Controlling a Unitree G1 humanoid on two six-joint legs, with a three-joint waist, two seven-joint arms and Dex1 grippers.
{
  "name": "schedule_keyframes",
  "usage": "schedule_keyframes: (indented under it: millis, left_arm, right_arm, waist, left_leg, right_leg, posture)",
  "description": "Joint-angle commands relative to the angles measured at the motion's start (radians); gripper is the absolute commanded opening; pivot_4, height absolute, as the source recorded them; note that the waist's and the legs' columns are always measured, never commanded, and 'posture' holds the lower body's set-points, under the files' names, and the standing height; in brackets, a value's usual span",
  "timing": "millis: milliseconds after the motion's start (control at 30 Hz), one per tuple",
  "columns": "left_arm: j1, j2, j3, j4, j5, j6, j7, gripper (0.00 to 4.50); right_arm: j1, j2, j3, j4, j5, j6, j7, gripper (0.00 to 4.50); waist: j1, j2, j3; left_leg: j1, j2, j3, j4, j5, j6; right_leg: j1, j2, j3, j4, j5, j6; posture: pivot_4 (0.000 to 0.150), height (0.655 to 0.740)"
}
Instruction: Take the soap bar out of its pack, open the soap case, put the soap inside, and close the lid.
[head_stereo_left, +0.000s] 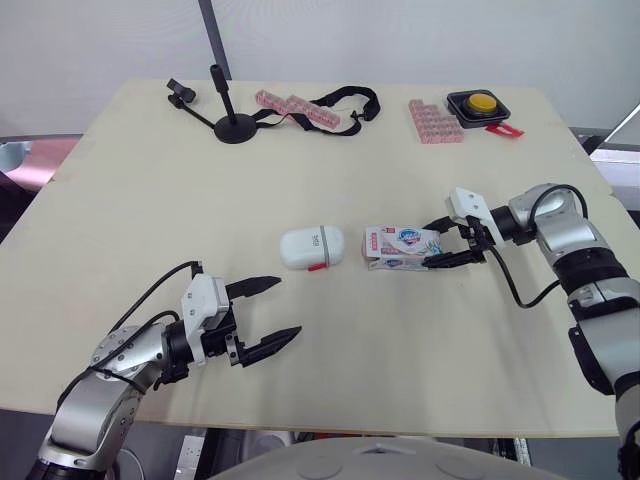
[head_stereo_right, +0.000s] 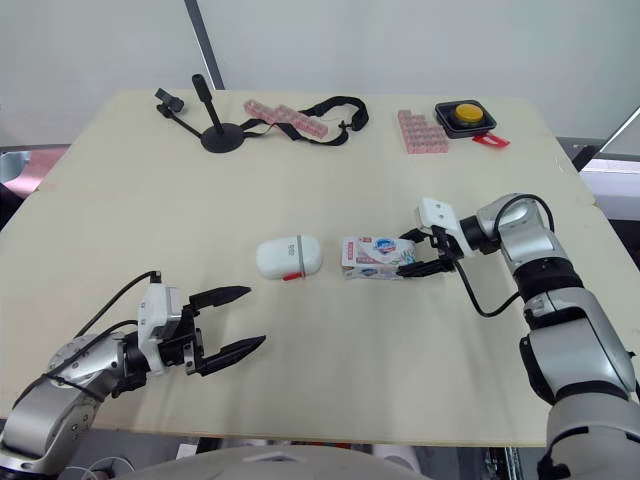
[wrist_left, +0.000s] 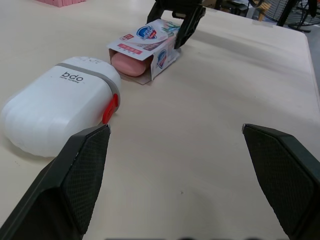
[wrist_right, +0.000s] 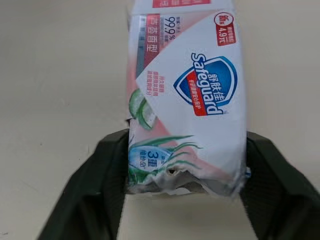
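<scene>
r claw (head_stereo_left: 428, 246) pinching 1 soap pack (head_stereo_left: 395, 246) | l claw (head_stereo_left: 289, 306) spread | 1 soap case (head_stereo_left: 312, 247)

Soap case (head_stereo_left: 311, 247), frame centre — white, grey band, red clasp. Soap pack (head_stereo_left: 400, 247) — white and pink, blue shield logo, green leaf print. Soap bar (wrist_left: 129, 64): pink. Table (head_stereo_left: 400, 340): pale beige.

The soap case (head_stereo_left: 312, 248) is lying mid-tabletop (head_stereo_left: 120, 200), with the soap pack (head_stereo_left: 398, 247) just to its right, not touching. The soap bar (wrist_left: 131, 64) is sitting inside the soap pack's end facing the soap case. The right gripper (head_stereo_left: 428, 246) is clasping the soap pack's right end. The left gripper (head_stereo_left: 290, 305) is waiting front-left of the soap case, fingers spread.
</scene>
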Motion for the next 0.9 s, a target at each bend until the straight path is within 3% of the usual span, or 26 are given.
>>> schedule_keyframes:
  millis: [33,900]
  left_arm:
    - [0.008,0.006,0.013,-0.039,-0.014,-0.004,0.005,4.50]
    - [0.007,0.001,0.002,-0.020,0.000,-0.008,0.027,4.50]
  right_arm:
    - [0.002,-0.004,-0.034,-0.029,0.009,-0.010,0.056,2.36]
    - [0.014,-0.023,-0.057,-0.135,0.022,0.060,0.055,2.36]
  waist:
    - [0.001,0.000,0.000]
    - [0.001,0.000,0.000]
  left_leg:
    - [0.000,0.000,0.000,0.000,0.000,0.000]
    - [0.000,0.000,0.000,0.000,0.000,0.000]
  right_leg:
    - [0.000,0.000,0.000,0.000,0.000,0.000]
    - [0.000,0.000,0.000,0.000,0.000,0.000]
  posture:
    - [0.150,0.7395]
    - [0.150,0.7395]
